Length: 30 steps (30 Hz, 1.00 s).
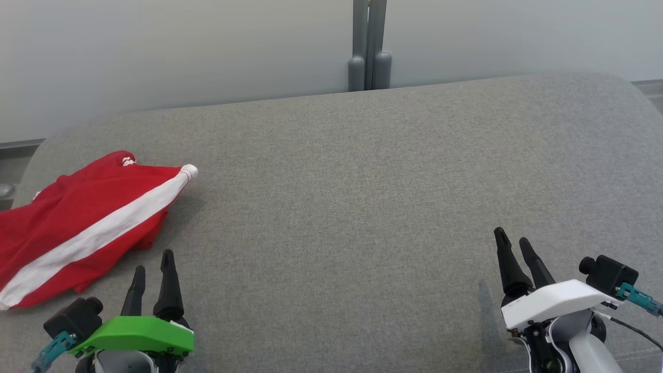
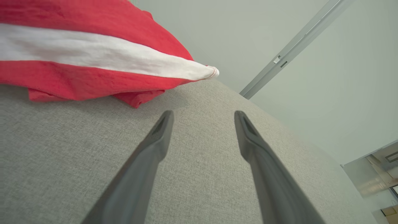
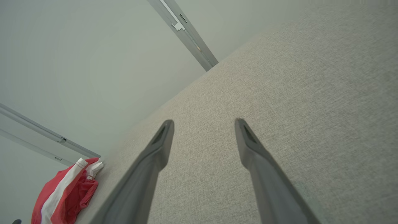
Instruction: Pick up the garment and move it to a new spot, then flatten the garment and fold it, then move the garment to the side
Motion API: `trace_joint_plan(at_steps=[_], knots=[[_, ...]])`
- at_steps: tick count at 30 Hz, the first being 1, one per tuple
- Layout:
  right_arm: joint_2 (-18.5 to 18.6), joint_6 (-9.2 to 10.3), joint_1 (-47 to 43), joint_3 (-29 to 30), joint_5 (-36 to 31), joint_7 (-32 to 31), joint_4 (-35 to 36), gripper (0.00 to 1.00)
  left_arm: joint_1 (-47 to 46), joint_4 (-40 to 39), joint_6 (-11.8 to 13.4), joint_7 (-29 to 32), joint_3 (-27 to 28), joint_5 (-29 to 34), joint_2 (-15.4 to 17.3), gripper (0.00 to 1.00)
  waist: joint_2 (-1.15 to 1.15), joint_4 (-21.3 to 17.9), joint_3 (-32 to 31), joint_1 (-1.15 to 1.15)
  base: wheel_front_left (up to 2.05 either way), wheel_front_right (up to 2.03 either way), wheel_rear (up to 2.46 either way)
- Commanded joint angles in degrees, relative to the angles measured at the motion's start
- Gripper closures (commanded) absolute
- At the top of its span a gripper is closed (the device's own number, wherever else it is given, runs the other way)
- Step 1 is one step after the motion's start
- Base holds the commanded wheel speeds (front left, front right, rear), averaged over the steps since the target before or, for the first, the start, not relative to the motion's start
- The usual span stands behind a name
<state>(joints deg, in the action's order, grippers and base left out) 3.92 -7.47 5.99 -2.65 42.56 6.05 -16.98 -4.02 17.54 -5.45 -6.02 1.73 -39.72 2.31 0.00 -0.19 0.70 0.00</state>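
The garment (image 1: 83,223), a red piece with a broad white stripe, lies crumpled at the far left of the grey upholstered surface (image 1: 362,197), with part of it running past that surface's left edge in the head view. All positions below are given relative to the garment. The left gripper (image 1: 153,261) stands just beside the garment's near right edge, not touching it; its jaws are spread wide with nothing between them. In the left wrist view the left gripper (image 2: 203,116) points past the garment's lower hem (image 2: 136,99), which sits ahead and slightly to one side of the fingertips. The right gripper (image 1: 513,246) is well apart from the garment, on the opposite side of the surface; its jaws are likewise spread and empty. In the right wrist view the garment (image 3: 65,193) appears small and distant at the lower corner. Judged from this layout, the first step is in hand: the pick-up has not yet been made, and nothing has been flattened or folded. The next move appears to call for the left gripper to turn toward the garment, descend onto a raised fold near the hem or the striped corner (image 1: 187,172), and pinch enough cloth to lift it. A grip on a single thin layer may slip, so a bunched ridge is the better target. The bare middle of the surface is a suitable new spot.
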Motion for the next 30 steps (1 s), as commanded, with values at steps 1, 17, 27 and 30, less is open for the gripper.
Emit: trace_joint_plan(at_steps=[1, 17, 27, 30], knots=[[0.3, -0.02, 0.8, 0.0, -1.8, 0.8, 1.0, 0.00, 0.5, -1.3, 0.0, -0.7, 0.3, 2.0, 0.5, 0.00, 0.00, 0.0, 0.0, 0.00, 0.00, 0.00, 0.00], [1.7, -0.02, 0.4, -2.1, -9.1, 3.1, 0.3, 0.00, 1.6, -3.3, 0.2, -3.0, -0.1, 12.7, 0.6, 0.00, 0.00, 0.0, 0.1, 0.00, 0.00, 0.00, 0.00], [2.0, -0.02, 0.4, -3.2, -14.3, 4.5, -0.3, 0.00, 1.1, -2.6, 0.6, -4.5, -0.3, 18.9, 0.6, 0.00, 0.00, -0.4, 0.3, 0.00, 0.00, 0.00, 0.00], [2.1, -0.02, 0.5, -3.3, -15.7, 4.9, -0.4, 0.00, 0.9, -1.7, 0.9, -4.9, -0.2, 20.7, 0.6, 0.00, 0.00, -0.5, 0.2, 0.00, 0.00, 0.00, 0.00]])
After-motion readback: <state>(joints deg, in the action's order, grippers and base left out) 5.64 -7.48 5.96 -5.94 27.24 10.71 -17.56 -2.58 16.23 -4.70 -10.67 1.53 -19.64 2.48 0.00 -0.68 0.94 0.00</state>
